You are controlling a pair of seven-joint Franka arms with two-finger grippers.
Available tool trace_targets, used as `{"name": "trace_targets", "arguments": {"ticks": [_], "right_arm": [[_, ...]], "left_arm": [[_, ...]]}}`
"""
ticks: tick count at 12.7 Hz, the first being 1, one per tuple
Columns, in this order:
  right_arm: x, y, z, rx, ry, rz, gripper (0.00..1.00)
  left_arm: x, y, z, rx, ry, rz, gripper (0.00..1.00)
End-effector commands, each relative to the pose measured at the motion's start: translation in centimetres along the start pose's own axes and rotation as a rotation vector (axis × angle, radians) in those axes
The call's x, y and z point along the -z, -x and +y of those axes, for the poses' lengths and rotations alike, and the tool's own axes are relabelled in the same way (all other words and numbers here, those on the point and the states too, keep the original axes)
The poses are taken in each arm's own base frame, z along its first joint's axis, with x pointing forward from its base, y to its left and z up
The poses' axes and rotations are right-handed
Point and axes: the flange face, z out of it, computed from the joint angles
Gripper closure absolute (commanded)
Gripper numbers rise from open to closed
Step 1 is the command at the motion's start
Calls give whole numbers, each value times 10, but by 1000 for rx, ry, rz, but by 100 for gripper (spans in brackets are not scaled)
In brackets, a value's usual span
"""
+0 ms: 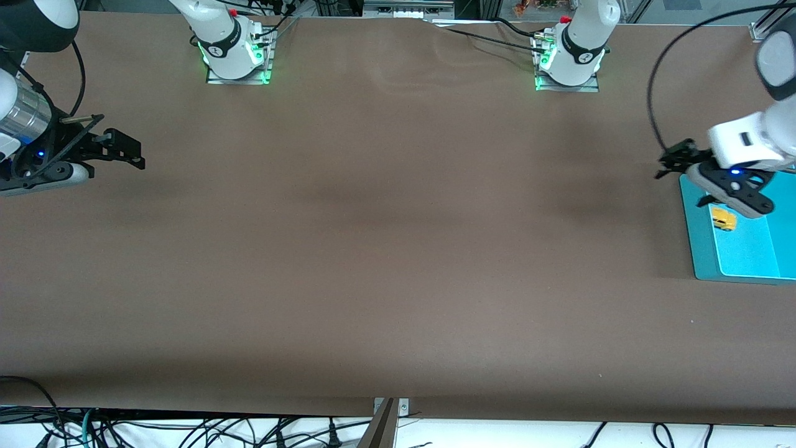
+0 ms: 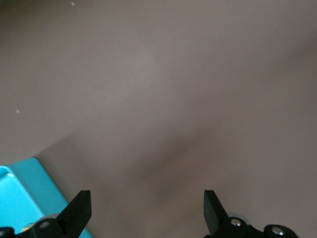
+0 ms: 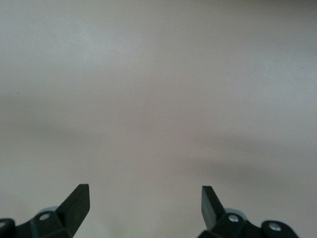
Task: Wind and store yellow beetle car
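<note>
- The yellow beetle car (image 1: 723, 219) lay in the tray (image 1: 699, 249), in the part of it farther from the front camera.
- The tray sat on the table (image 1: 385, 249) at the left arm's end.
- The left gripper (image 1: 675, 163) hung over the table just beside the tray's edge, fingers (image 2: 79, 210) spread apart.
- The right gripper (image 1: 124, 152) hung over the table at the right arm's end, well apart from the tray, fingers (image 3: 77, 203) spread apart.

Yellow beetle car (image 1: 724, 219), turquoise tray (image 1: 699, 236)
</note>
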Motion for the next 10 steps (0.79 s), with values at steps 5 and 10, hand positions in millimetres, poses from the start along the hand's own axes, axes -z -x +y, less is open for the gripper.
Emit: {"name": "trace_targets", "arguments": {"ticks": [5, 10], "right_arm": [[10, 5, -11, 11, 0, -3, 0], [11, 19, -18, 14, 17, -3, 0]], "left_arm": [[47, -16, 45, 521, -2, 25, 0], [61, -7, 48, 506, -67, -8, 0]]}}
